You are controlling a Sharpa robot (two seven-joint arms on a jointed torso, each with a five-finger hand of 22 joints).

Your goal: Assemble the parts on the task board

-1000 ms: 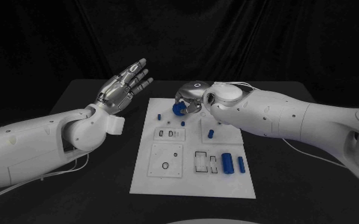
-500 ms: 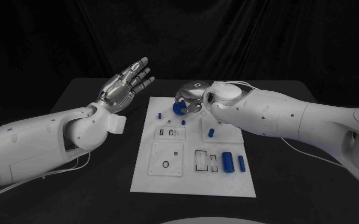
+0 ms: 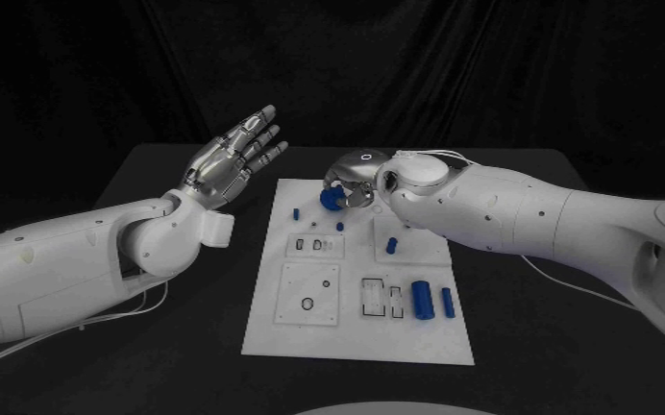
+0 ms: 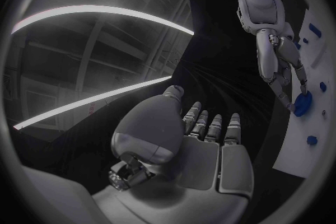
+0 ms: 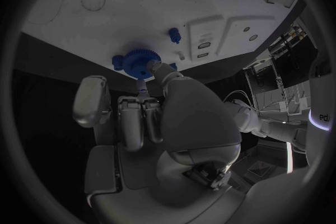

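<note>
Silver left hand [image 3: 233, 159] floats at centre-left, fingers spread, holding nothing. Moving right, the white rectangular task board [image 3: 307, 333] fills the middle; at its top edge the right hand [image 3: 354, 180] pinches a round blue toothed gear [image 3: 332, 200]. A shallow pinch could let it tilt and jam, I'd say.

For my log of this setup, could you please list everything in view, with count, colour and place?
table: one, black, under everything.
board: one, white, mid-table.
gear: one, blue, at the board's far edge, held by the right robot hand.
small pegs: several, blue, on the board's far half.
long pegs: two, blue, near right part of the board.
rings: two, dark, near left part of the board.
left robot hand: silver, raised left of the board, holding nothing.
right robot hand: silver, over the board's far edge.
</note>
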